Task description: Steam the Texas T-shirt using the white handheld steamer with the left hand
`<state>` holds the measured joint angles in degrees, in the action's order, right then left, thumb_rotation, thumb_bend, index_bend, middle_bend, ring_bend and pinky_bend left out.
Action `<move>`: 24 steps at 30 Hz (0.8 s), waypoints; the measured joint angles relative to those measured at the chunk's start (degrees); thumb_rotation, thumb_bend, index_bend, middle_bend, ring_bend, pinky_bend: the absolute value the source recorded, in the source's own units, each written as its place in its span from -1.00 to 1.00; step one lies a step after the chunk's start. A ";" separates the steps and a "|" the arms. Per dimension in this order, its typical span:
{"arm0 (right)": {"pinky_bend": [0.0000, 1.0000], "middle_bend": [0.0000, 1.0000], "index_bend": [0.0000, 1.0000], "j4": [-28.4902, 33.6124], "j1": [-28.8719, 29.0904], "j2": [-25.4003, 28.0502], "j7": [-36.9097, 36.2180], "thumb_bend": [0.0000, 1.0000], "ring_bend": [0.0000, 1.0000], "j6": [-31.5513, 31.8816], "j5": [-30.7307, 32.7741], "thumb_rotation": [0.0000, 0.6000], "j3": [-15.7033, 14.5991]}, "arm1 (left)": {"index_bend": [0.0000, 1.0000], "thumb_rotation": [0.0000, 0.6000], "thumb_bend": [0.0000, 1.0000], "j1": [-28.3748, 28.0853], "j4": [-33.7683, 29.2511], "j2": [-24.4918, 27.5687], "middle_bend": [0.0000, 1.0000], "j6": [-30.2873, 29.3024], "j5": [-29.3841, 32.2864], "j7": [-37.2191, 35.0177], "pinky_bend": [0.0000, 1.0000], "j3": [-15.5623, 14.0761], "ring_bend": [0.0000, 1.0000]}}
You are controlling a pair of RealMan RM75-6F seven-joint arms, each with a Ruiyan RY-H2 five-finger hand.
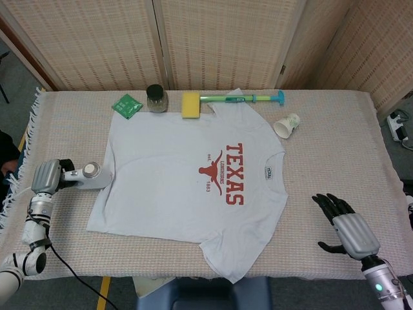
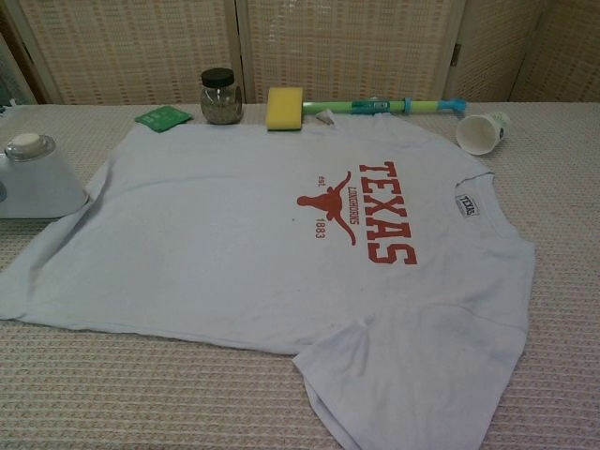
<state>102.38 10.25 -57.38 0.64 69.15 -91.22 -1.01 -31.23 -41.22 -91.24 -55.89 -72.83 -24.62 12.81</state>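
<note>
Where the shirt (image 1: 187, 184) lies spread flat on the woven cloth of the table (image 1: 335, 155), we see its collar toward the right and its hem toward the left, so its long axis runs left to right; the red TEXAS print reads sideways from the head view. Our left hand (image 1: 46, 176) grips the handle of the white steamer (image 1: 89, 175), which lies lengthwise left to right with its head pointing right, touching the shirt's left edge. Our right hand (image 1: 348, 229) hovers by the table's near right corner, fingers spread and holding nothing. Along the far edge sit a green packet (image 1: 126, 104), a dark-lidded jar (image 1: 156, 98), a yellow sponge (image 1: 191, 104) on a green and blue handle (image 1: 248, 98), and a tipped paper cup (image 1: 286, 124).
</note>
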 measured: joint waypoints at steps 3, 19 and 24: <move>-0.77 -0.90 -1.00 -0.20 2.97 -1.32 -1.53 -0.29 -1.00 -4.38 -1.31 1.00 -0.55 | 0.98 1.00 -0.26 -0.19 -3.45 1.54 1.00 -1.92 -0.55 0.01 0.59 0.64 0.74; -1.00 -0.93 -1.00 -5.68 17.54 -12.72 -7.19 0.40 -1.00 -22.12 -4.91 0.13 -2.38 | 0.97 1.00 -0.25 -4.24 -24.12 5.99 1.00 -5.13 -4.08 11.20 0.59 1.30 0.73; -1.00 -0.93 -1.00 -8.13 18.64 -14.67 -7.24 0.47 -1.00 -23.40 -4.23 0.10 -3.08 | 0.97 1.00 -0.26 -7.26 -23.17 1.80 1.00 -2.99 -4.51 16.48 0.59 0.38 0.73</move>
<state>94.25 28.89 -72.05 -6.60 45.76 -95.46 -4.08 -38.49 -64.39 -89.44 -58.88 -77.34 -8.14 13.19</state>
